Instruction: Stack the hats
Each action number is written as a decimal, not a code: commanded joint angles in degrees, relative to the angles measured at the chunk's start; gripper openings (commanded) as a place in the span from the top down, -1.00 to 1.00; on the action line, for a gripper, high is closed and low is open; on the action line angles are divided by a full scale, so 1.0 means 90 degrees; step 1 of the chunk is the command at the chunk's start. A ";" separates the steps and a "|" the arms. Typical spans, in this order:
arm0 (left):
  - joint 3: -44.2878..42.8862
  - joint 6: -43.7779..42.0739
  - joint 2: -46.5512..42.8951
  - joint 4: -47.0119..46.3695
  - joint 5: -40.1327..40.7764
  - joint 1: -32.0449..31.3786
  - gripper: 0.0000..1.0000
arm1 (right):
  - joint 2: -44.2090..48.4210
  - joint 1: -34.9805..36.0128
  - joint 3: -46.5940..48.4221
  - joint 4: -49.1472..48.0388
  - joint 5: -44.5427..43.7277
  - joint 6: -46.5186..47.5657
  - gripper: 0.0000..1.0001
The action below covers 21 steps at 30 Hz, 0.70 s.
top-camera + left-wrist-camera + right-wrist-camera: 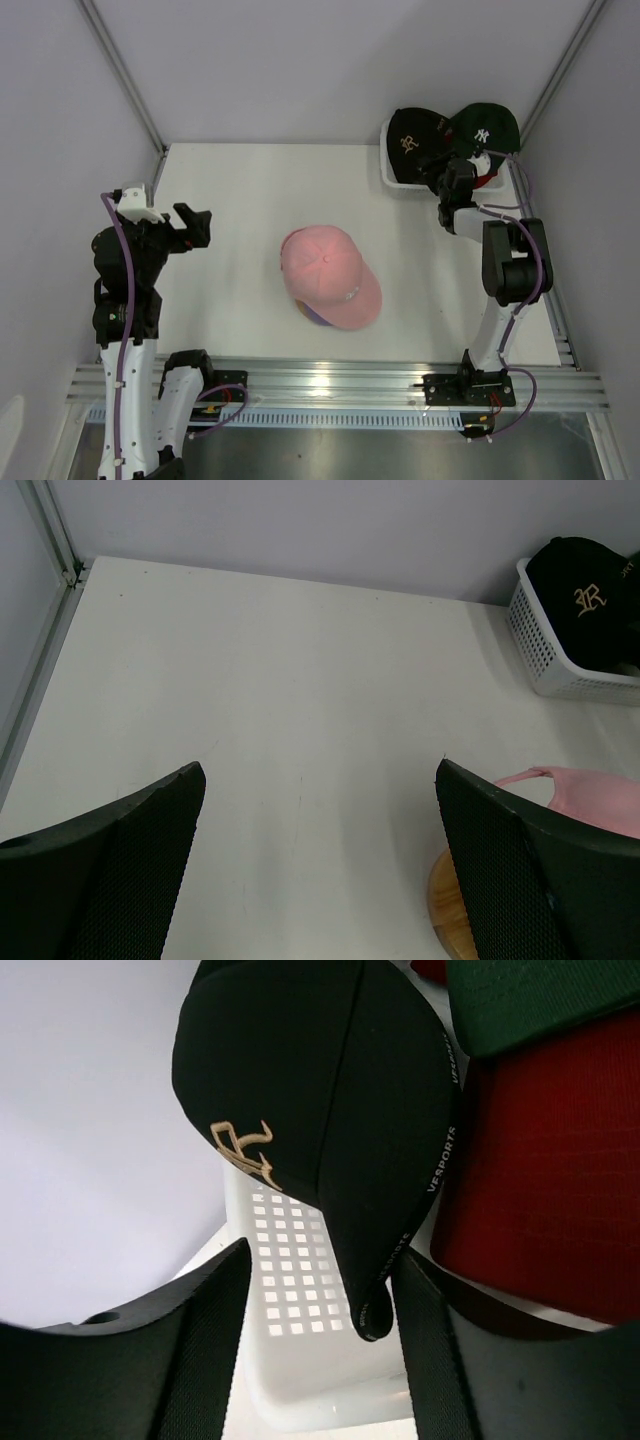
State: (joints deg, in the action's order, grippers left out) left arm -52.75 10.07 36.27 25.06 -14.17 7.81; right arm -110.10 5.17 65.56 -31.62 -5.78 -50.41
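Observation:
A pink cap (pixel 328 275) sits mid-table over a purple cap whose edge (pixel 311 315) peeks out; both rest on a round wooden stand (pixel 450 910). The pink cap also shows in the left wrist view (pixel 590 795). A black cap (pixel 415 135), dark green cap (pixel 485 125) and red cap (pixel 550 1160) lie in the white mesh basket (pixel 392 178). My right gripper (pixel 447 172) is open at the basket, its fingers either side of the black cap's brim (pixel 380 1250). My left gripper (pixel 195 225) is open and empty, left of the pink cap. The white cap is hidden.
The white mesh basket (pixel 290 1260) stands at the back right corner against the wall. Metal frame posts (pixel 120 70) run along the back left. A metal rail (pixel 340 385) edges the table's near side.

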 commanded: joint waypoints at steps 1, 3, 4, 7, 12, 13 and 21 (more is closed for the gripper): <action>-0.0193 -0.0005 -0.0036 -0.0069 0.0071 0.0079 -0.99 | -0.0246 0.0041 -0.0029 -0.0870 -0.0188 -0.0170 -0.15; -0.0184 -0.0005 -0.0036 -0.0069 0.0081 0.0079 -0.99 | -0.0315 0.0041 -0.0019 -0.0989 -0.0168 -0.0219 0.10; -0.0184 -0.0005 -0.0026 -0.0060 0.0090 0.0079 -0.99 | -0.0334 0.0031 -0.0019 -0.1124 -0.0130 -0.0229 0.25; -0.0184 -0.0015 -0.0036 -0.0060 0.0091 0.0079 -0.99 | -0.0403 -0.0027 -0.0029 -0.1437 0.0153 -0.0297 0.62; -0.0193 -0.0025 -0.0026 -0.0050 0.0139 0.0079 -0.99 | -0.0413 -0.0213 0.0001 -0.1789 0.1030 -0.0677 1.00; -0.0184 -0.0034 -0.0046 -0.0040 0.0149 0.0079 -0.99 | -0.0384 -0.0242 0.0010 -0.1935 0.1168 -0.0736 1.00; -0.0184 -0.0034 -0.0085 -0.0050 0.0159 0.0079 -0.99 | 0.0367 -0.0369 0.0157 -0.2444 0.2565 -0.1224 1.00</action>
State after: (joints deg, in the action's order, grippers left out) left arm -52.75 10.04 36.12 25.06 -13.45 7.84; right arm -112.90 1.39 65.21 -45.78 9.52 -59.16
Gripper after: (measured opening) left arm 0.994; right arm 0.035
